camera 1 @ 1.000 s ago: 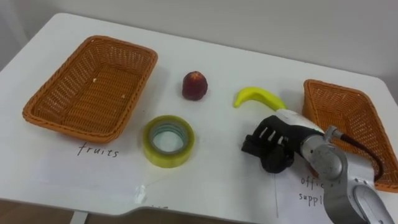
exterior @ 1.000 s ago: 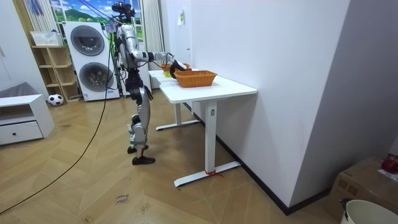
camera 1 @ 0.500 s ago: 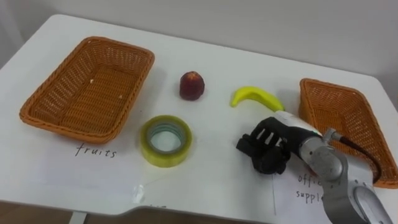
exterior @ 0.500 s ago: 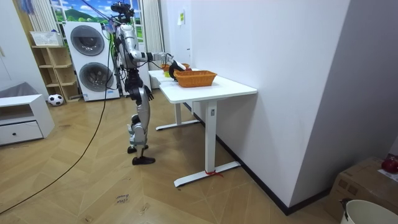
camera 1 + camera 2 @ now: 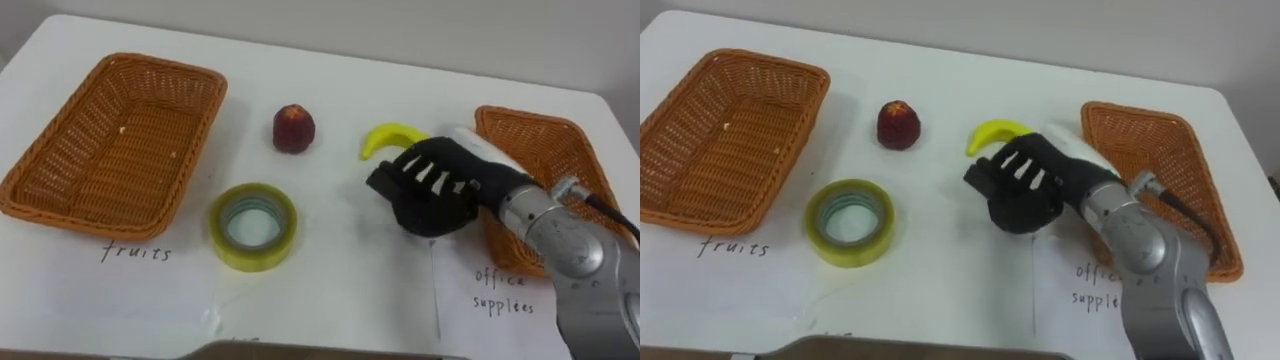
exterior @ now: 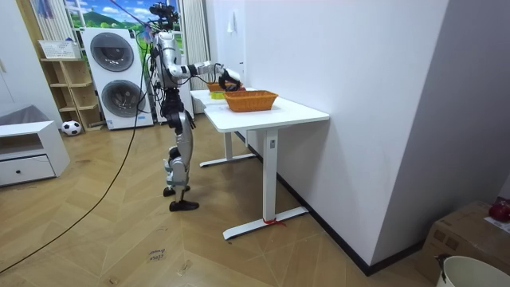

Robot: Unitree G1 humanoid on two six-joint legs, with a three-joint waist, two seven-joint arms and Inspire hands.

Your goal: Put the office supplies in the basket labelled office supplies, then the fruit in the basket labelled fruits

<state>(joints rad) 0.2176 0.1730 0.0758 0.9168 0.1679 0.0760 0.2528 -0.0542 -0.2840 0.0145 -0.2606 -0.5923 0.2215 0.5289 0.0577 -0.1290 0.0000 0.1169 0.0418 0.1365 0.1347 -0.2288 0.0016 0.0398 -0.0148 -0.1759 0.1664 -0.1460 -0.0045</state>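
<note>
A: What is lying on the white desk (image 5: 340, 90)?

B: A yellow-green roll of tape (image 5: 290, 225) is lying flat near the front edge. Taking that as the mark: a round dark-red fruit (image 5: 294, 129) is sitting behind it, a little to the right. A curved yellow banana (image 5: 385, 137) is lying farther right and behind.

A: Baskets?

B: A brown woven wicker basket (image 5: 100, 140) is standing to the tape's left, close by. A second brown wicker basket (image 5: 545, 150) is standing well off to the tape's right. Nothing is showing inside either.

A: And the hand?

B: The right hand (image 5: 430, 190), black-fingered, is reaching in to the right of the tape, between it and the right basket. Its back is facing up. The fingers (image 5: 385, 185) are pointing toward the tape and bent, closed round something hidden under the hand. The hand is covering the banana's right end; can't tell whether it is touching.

A: Robot's stance?

B: It is standing upright at the desk, right arm stretching out over the top.
</note>
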